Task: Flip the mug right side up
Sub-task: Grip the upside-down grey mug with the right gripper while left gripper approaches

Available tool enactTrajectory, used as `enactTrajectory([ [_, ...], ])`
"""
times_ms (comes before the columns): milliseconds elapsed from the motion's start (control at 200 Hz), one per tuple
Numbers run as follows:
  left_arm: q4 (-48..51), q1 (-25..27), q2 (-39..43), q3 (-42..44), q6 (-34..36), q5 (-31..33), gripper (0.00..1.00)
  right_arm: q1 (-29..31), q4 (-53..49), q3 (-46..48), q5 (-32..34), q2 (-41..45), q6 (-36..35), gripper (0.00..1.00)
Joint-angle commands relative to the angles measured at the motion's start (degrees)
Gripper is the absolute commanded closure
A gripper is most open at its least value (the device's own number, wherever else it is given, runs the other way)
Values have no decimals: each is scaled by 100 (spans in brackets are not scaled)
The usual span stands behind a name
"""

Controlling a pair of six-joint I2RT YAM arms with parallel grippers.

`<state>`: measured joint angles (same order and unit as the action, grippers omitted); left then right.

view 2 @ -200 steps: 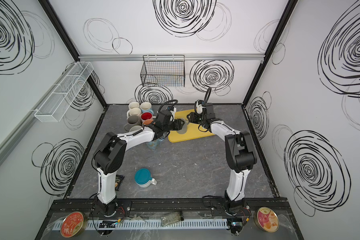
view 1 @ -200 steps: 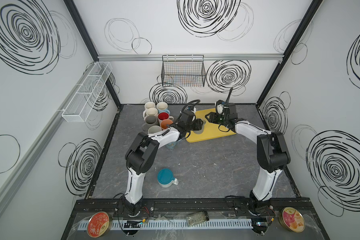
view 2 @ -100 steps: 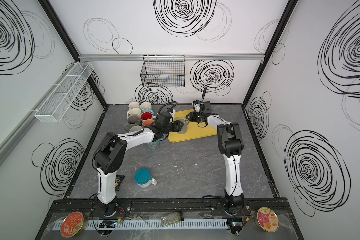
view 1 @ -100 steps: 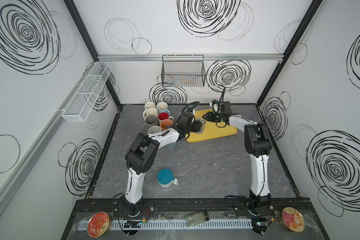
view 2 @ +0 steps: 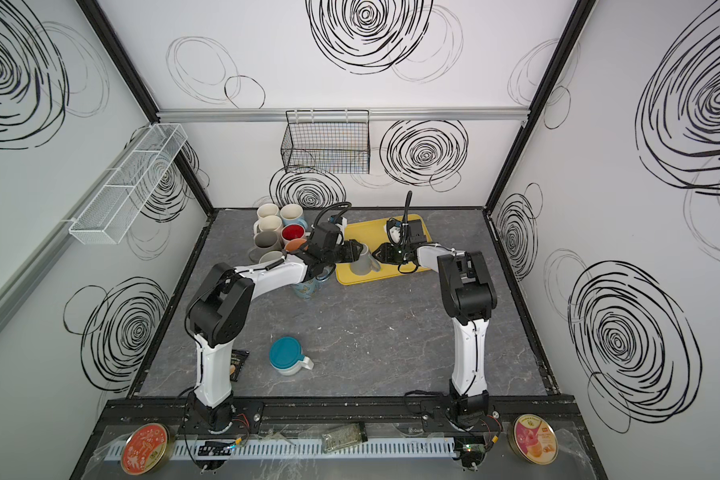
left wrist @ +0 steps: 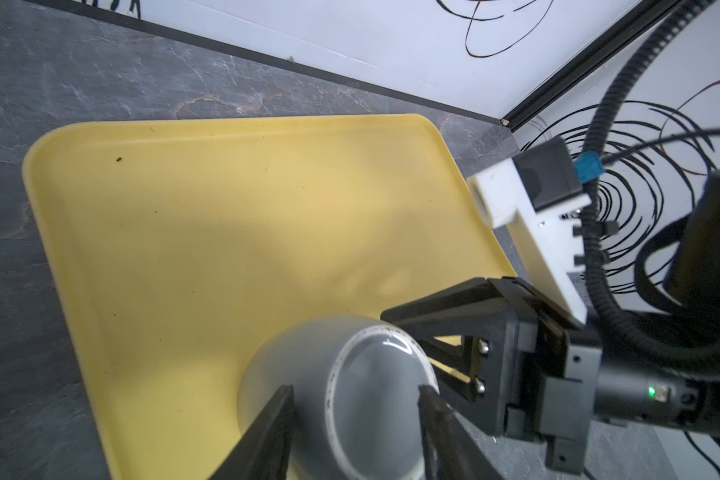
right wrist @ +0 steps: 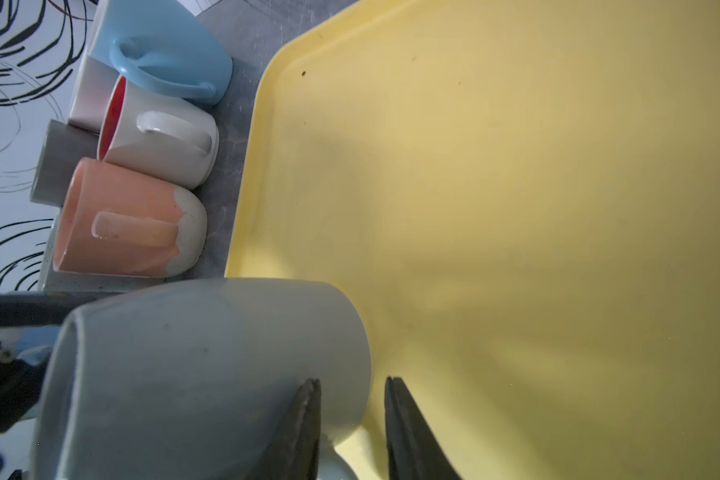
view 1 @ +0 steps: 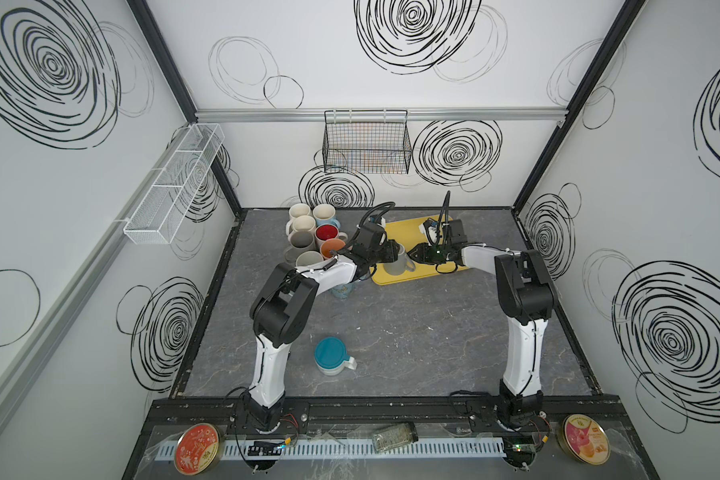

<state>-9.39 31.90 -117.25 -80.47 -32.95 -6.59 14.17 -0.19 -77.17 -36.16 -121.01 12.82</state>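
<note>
The grey mug (view 1: 395, 266) (view 2: 360, 266) rests on the near left part of the yellow tray (view 1: 404, 232) (view 2: 371, 230). It stands on end, with its ringed base (left wrist: 375, 374) facing the left wrist camera and its other end on the tray (left wrist: 225, 228). My left gripper (view 1: 385, 257) (left wrist: 354, 395) is part open at the mug's base, one finger on each side. My right gripper (view 1: 412, 253) (right wrist: 352, 386) comes from the right with narrow jaws round the mug's handle (right wrist: 337, 465). A strip of tray (right wrist: 516, 208) still shows between the handle and one finger. The mug body (right wrist: 184, 365) lies beside that gripper.
Several upright mugs (view 1: 312, 237) (right wrist: 142, 137) crowd the floor just left of the tray. A patterned blue mug (view 1: 341, 291) stands under my left forearm. A teal-bottomed mug (view 1: 331, 355) sits upside down at the front. A wire basket (view 1: 366, 145) hangs on the back wall.
My right gripper has come down to the mug's handle, and its jaws have narrowed. The left gripper stays part open by the mug.
</note>
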Motion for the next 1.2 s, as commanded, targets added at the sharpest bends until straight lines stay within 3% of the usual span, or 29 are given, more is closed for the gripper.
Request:
enactTrajectory([
  [0,-136,-52,-148,-144,60,-54,48,150,-31,201,-47,443,-157,70],
  [240,201,-140,233,-108,331,-26,48,228,-860,265,902,902,-370,65],
  [430,370,-251,854,290,576,85,47,265,-791,696,1319,1465,-320,62],
  [685,411,-275,1564,977,798,99,46,793,-1042,936,1986,2014,-590,52],
  [921,203,-263,1863,1492,817,-58,46,1122,-1123,829,2391,1905,-667,47],
  [1191,123,-280,1703,1473,826,-222,46,1182,-1344,295,2439,1371,-889,46],
])
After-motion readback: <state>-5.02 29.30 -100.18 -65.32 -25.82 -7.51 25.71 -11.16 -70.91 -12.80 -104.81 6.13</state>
